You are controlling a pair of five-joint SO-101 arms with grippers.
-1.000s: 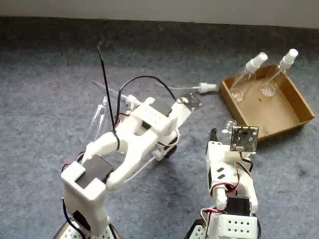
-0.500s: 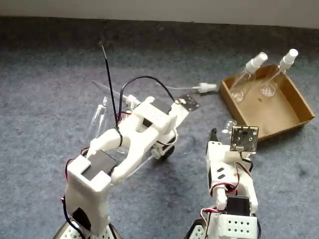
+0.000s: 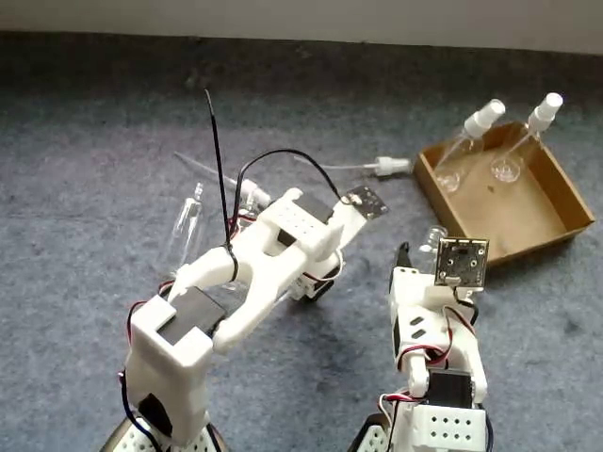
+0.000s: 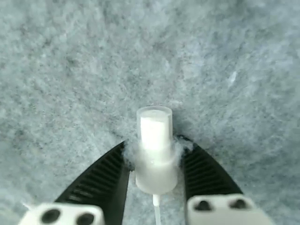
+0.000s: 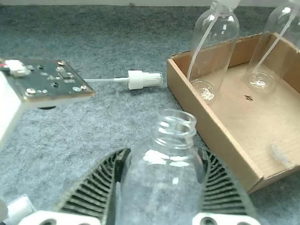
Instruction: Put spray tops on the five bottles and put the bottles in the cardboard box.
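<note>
Since a moment ago the left arm has swung a little toward the box side, and its black wire [image 3: 217,151] has leaned that way too. The right arm has not moved.

Closest to us, the right end effector [image 5: 165,154] is squeezed on a clear bottle [image 5: 161,187]. The bottle has no top on, and its open mouth points toward the box. The bottle is held up off the grey fuzzy bench [image 3: 94,141], just in front of the box's near corner.

Next to it, the left end effector [image 4: 153,143] is squeezed on a white spray top [image 4: 154,161], one black finger on each side. The spray top lies on its side on the bench, tube end toward the wrist.

On the left side of the left arm, an empty bottle [image 3: 184,221] lies on the bench.

Farther back, a loose spray top [image 3: 389,166] lies on the bench just beside the cardboard box [image 3: 556,198], with its thin tube pointing away from the box.

Inside the box, at its far side, stand two bottles [image 3: 466,141] [image 3: 528,137] with white spray tops on.
</note>
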